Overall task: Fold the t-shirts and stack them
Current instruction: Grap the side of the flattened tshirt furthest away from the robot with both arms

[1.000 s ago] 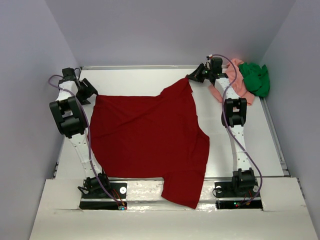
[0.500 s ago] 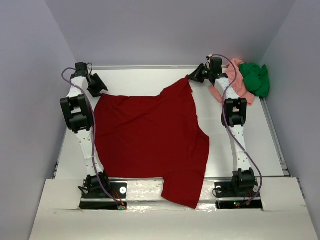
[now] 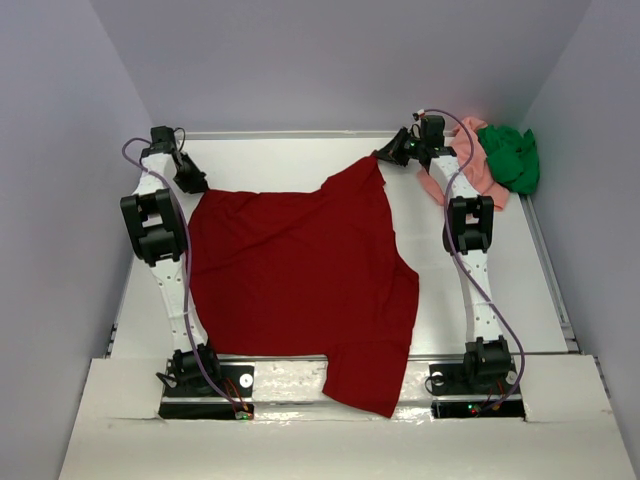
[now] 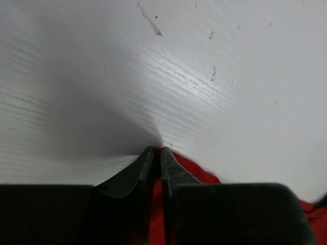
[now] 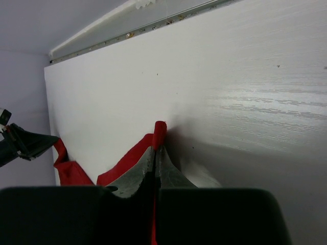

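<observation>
The dark red shirt (image 3: 300,270) lies spread across the middle of the table (image 3: 280,160), its upper corners clamped in the closed left pincer (image 3: 192,186) and right pincer (image 3: 381,156), with the pink shirt (image 3: 486,181) and green shirt (image 3: 512,155) bunched at the upper right.

Spread shirt (image 3: 300,270) lies flat across the middle of the table (image 3: 520,290), its near part overhanging the front edge. Left gripper (image 3: 199,187) grips its far left corner; right gripper (image 3: 381,156) its far right corner. In the table's far right corner lies a bunched shirt (image 3: 470,165), a second shirt (image 3: 512,155) overlapping its right side.
</observation>
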Motion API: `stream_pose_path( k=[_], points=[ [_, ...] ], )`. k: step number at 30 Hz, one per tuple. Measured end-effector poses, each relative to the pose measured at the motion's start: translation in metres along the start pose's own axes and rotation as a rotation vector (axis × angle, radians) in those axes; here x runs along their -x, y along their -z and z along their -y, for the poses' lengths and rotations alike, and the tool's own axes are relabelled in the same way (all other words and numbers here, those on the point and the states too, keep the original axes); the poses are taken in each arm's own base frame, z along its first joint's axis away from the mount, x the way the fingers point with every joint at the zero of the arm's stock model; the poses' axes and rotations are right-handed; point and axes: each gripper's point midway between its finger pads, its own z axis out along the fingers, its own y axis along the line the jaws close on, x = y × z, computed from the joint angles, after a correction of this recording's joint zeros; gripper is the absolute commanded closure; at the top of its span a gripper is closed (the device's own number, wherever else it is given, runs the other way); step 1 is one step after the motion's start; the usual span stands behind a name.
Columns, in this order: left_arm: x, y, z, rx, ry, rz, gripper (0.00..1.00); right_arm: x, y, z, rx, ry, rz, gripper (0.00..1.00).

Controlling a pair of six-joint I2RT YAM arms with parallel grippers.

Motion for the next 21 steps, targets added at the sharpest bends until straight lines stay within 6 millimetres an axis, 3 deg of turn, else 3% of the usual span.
stream_pose_path(
  k=[2,3,6,9,11,13,14,15,18,21],
  points=[
    [0.0005,0.0002,-0.0012,0.001,-0.001,0.0,0.47,-0.0006,0.0001,0.0005,-0.002,-0.002,-0.002,1.0],
    [0.0017,0.0006,-0.002,0.003,0.007,0.004,0.43,-0.0007,0.0001,0.0008,-0.004,-0.003,-0.002,1.0],
    [0.0038,0.0036,0.0005,-0.006,-0.002,0.011,0.38,-0.0014,0.0002,0.0016,-0.007,-0.005,-0.005,1.0],
    [0.004,0.0047,-0.0001,-0.005,-0.006,0.012,0.39,-0.0018,0.0003,0.0021,-0.009,-0.004,-0.006,1.0],
    [0.004,0.005,-0.0008,-0.005,-0.006,0.012,0.44,-0.0018,0.0003,0.0022,-0.01,-0.004,-0.006,1.0],
    [0.0025,0.0049,-0.0022,0.0,-0.009,0.01,0.55,-0.0017,0.0002,0.0023,-0.01,-0.004,-0.005,1.0],
    [0.0016,0.005,-0.0031,0.002,-0.012,0.008,0.63,-0.0016,0.0002,0.0025,-0.011,-0.004,-0.005,1.0],
    [0.0,0.0046,-0.0039,0.003,-0.012,0.004,0.79,-0.0016,0.0002,0.0027,-0.012,-0.004,-0.004,1.0],
    [-0.0052,0.0033,-0.0069,0.005,-0.003,-0.014,1.0,-0.0015,0.0002,0.0028,-0.013,-0.004,-0.004,1.0],
    [-0.004,0.0045,-0.008,0.006,-0.001,-0.011,1.0,-0.0018,0.0002,0.0029,-0.013,-0.005,-0.005,1.0]
  ],
)
